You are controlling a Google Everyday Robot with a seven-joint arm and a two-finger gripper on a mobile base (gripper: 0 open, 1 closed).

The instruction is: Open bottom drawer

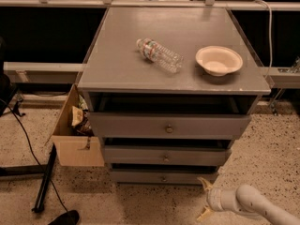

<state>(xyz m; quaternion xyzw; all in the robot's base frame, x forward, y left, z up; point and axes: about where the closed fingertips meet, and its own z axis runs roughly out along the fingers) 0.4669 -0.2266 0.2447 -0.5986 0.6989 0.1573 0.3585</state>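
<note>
The bottom drawer is the slimmest grey front, lowest of three on the grey cabinet, with a small round knob. A mid-sized front and the tallest front sit above it, with dark gaps between them. My gripper is low at the bottom right, near the floor, just right of and in front of the bottom drawer's right end. Its two yellowish fingers are spread apart and hold nothing. It is apart from the knob.
A plastic water bottle lies on the cabinet top beside a beige bowl. An open cardboard box with clutter stands left of the cabinet. A black stand leg and cables lie on the speckled floor at left.
</note>
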